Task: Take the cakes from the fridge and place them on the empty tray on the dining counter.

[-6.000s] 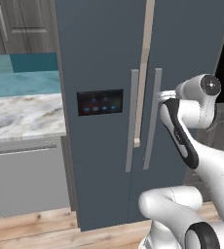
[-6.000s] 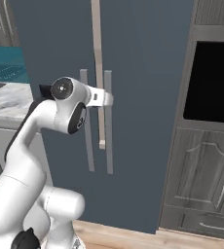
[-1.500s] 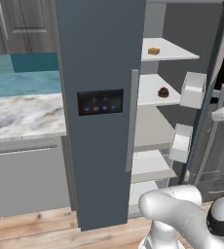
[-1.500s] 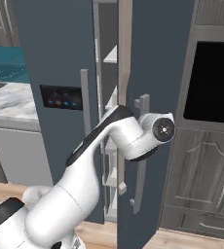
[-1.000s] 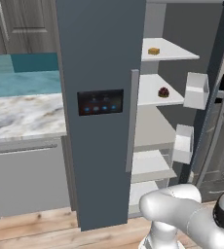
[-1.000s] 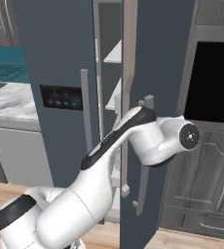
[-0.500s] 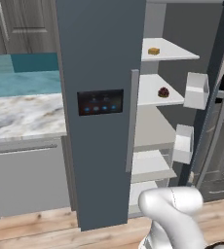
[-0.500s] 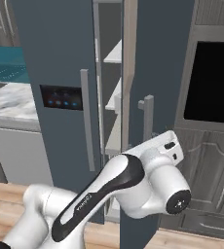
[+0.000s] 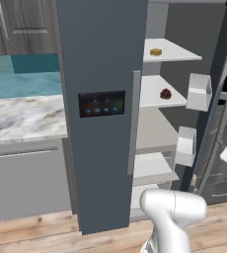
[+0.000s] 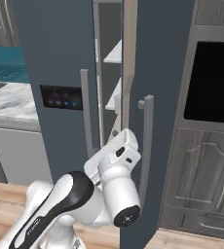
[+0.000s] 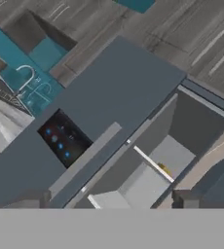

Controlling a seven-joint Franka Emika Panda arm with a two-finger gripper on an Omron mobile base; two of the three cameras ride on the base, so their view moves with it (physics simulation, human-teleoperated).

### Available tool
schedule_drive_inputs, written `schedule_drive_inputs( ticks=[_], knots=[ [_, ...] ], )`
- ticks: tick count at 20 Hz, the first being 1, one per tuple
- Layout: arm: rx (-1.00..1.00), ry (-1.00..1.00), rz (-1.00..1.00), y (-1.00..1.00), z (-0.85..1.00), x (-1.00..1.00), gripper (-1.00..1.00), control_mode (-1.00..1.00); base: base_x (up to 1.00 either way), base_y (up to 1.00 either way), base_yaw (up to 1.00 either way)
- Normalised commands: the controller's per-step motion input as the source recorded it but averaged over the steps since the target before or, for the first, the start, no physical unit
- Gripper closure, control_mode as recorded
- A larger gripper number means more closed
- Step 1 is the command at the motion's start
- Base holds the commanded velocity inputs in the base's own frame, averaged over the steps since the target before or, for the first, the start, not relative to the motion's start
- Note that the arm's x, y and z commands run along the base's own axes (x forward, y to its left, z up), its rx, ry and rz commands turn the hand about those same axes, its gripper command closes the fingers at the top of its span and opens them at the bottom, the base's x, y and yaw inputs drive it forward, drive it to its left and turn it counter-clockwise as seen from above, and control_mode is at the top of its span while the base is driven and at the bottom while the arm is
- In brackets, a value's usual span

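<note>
The slate-blue fridge (image 9: 100,59) stands with its right door (image 10: 160,73) swung open. On a high shelf sits the yellow-orange cake (image 9: 156,51), and the dark round cake (image 9: 165,93) rests one shelf lower. In the tilted hand view the yellow cake (image 11: 165,169) is a small speck on a pale shelf. My gripper (image 11: 110,200) is open, its fingertips (image 11: 32,198) far apart with nothing between them, well back from the fridge. My arm (image 10: 84,194) is folded low in front of the open door. The tray and the dining counter are out of view.
Two white door bins (image 9: 199,91) hang inside the open door, beside its long grey handle (image 10: 146,146). A marbled counter (image 9: 21,113) with teal backsplash lies left of the fridge. A black wall oven (image 10: 214,82) and grey cabinets stand to the right.
My arm has dropped from the open door's handle down to a low, folded pose. The gripper's fingers have spread wide. The fridge door stays open and both cakes have not moved.
</note>
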Motion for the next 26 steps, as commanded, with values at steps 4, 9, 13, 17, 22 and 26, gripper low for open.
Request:
schedule_drive_inputs(
  ticks=[4, 9, 13, 17, 22, 26],
  knots=[
    [-0.22, -0.14, 0.0, 1.0, 0.01, -0.01, -1.0, -1.0, 0.0, 0.0, 0.0],
    [-0.26, -0.02, 0.0, 1.0, 0.0, 0.0, -1.0, -1.0, 0.0, 0.0, 0.0],
    [-0.37, 0.03, -0.09, 0.84, -0.01, 0.0, -1.0, -1.0, 0.0, 0.0, 0.0],
    [-0.37, 0.0, -0.24, 0.63, -0.17, 0.04, -1.0, -1.0, 0.0, 0.0, 0.0],
    [-0.33, -0.01, -0.37, 0.35, -0.35, 0.02, -1.0, -1.0, 0.0, 0.0, 0.0],
    [-0.25, -0.03, -0.43, 0.26, -0.34, 0.0, -1.0, -1.0, 0.0, 0.0, 0.0]
  ],
)
